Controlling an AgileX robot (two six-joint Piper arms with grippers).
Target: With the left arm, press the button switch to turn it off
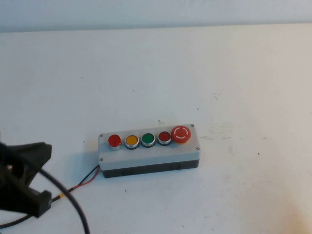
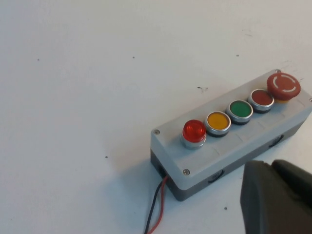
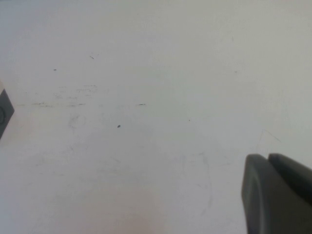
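The button switch (image 1: 114, 141) is the small bright-red button with a silver ring at the left end of the row on the grey box (image 1: 148, 152). It glows in the left wrist view (image 2: 194, 131), where the box (image 2: 253, 134) also shows. My left gripper (image 1: 27, 178) is at the table's near left, left of the box and clear of it. In its wrist view it (image 2: 270, 168) is shut and empty, hovering off the box's near side. My right gripper (image 3: 268, 158) is shut and empty over bare table; it is out of the high view.
After the switch the row holds a yellow button (image 1: 131, 141), a green one (image 1: 148, 139), a darker red one (image 1: 164, 137) and a large red mushroom button (image 1: 181, 134). Red and black wires (image 1: 83, 180) leave the box's left end. A box corner (image 3: 4, 112) shows in the right wrist view.
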